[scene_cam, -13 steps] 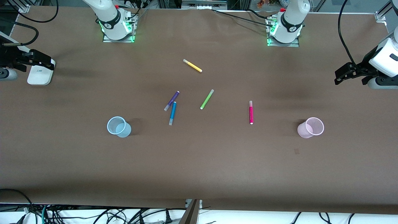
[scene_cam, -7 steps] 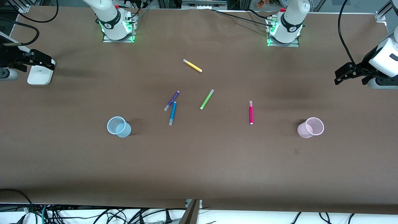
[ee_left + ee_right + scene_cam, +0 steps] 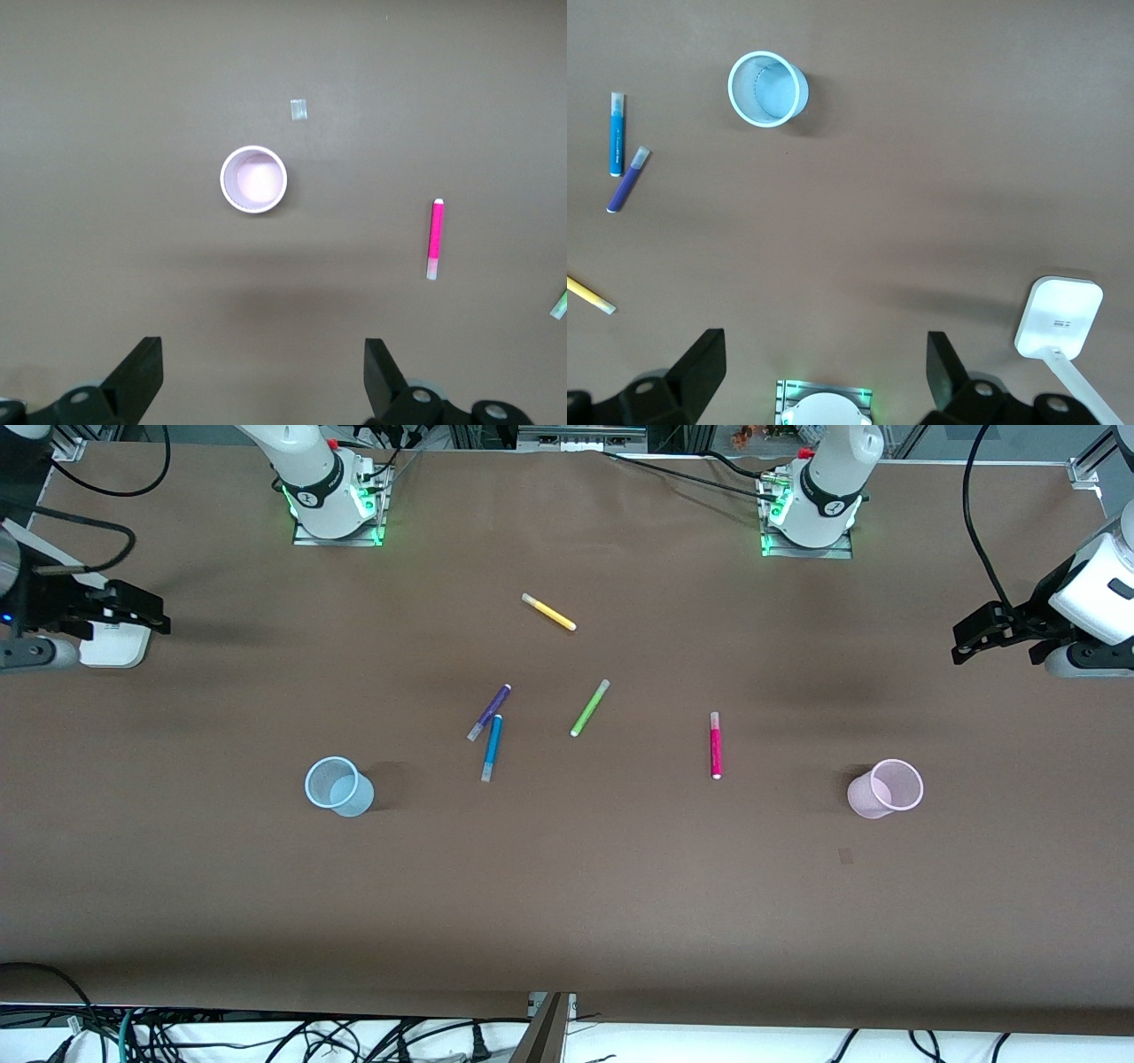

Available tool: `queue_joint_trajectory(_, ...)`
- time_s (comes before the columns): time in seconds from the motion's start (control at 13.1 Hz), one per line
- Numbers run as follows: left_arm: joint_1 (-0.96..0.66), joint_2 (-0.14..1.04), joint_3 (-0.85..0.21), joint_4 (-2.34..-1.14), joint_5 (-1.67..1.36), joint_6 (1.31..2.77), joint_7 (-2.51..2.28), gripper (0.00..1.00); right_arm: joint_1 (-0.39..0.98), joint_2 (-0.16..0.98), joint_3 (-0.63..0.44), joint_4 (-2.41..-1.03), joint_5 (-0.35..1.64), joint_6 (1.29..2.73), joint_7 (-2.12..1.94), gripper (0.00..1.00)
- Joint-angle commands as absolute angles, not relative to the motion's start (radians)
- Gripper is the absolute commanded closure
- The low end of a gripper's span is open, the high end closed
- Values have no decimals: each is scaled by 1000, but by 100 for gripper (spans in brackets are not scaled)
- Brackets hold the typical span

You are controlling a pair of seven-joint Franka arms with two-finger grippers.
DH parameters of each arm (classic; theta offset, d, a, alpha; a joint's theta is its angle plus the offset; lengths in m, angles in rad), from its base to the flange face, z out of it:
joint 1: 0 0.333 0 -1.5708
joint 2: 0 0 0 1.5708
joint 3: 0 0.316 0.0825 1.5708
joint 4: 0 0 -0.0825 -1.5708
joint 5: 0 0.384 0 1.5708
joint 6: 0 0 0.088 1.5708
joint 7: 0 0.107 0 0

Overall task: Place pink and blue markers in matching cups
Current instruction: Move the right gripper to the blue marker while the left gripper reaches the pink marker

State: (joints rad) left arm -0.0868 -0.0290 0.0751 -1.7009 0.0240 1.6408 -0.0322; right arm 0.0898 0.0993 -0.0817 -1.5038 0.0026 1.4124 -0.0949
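Note:
The pink marker (image 3: pixel 715 746) lies flat between the table's middle and the pale pink cup (image 3: pixel 886 789). The blue marker (image 3: pixel 492 748) lies by the table's middle, with the pale blue cup (image 3: pixel 338 786) toward the right arm's end. My left gripper (image 3: pixel 973 642) hangs open and empty over the left arm's end of the table. Its wrist view shows the gripper (image 3: pixel 263 359), the pink cup (image 3: pixel 253 180) and the pink marker (image 3: pixel 435 239). My right gripper (image 3: pixel 142 613) is open and empty over the right arm's end. Its wrist view shows the gripper (image 3: pixel 824 350), the blue cup (image 3: pixel 766 88) and the blue marker (image 3: pixel 617 135).
A purple pen (image 3: pixel 489 711) lies touching the blue marker's end. A lime-green pen (image 3: pixel 590 707) and a yellow pen (image 3: pixel 548 612) lie farther from the camera. A white device (image 3: pixel 111 651) sits under the right gripper. A small tape mark (image 3: pixel 845 856) lies near the pink cup.
My right gripper has shifted a little toward the table's middle and now covers more of the white device. The left gripper has barely moved. Markers and cups are unmoved.

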Motion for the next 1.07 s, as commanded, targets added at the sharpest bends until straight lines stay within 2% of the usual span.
queue_joint_trajectory(0.0,-104,-12,78,-1675,6,1592,-12,0,124,118,-83,-1482,-6,1408,-98,0)
queue_joint_trajectory(0.23,-107,-11,71,-1675,-11,1566,3,0,136,161,-81,-1483,6,1449,-62,0)
queue_joint_trajectory(0.69,-107,-8,41,-1678,-17,1520,75,0,287,267,-81,-1489,20,1577,103,0)
queue_joint_trajectory(0.92,-107,3,31,-1712,-50,1500,203,0,359,377,-81,-1494,20,1687,174,0)
queue_joint_trajectory(0.99,-107,5,-10,-1732,-51,1505,209,0,395,418,-81,-1494,18,1734,237,0)
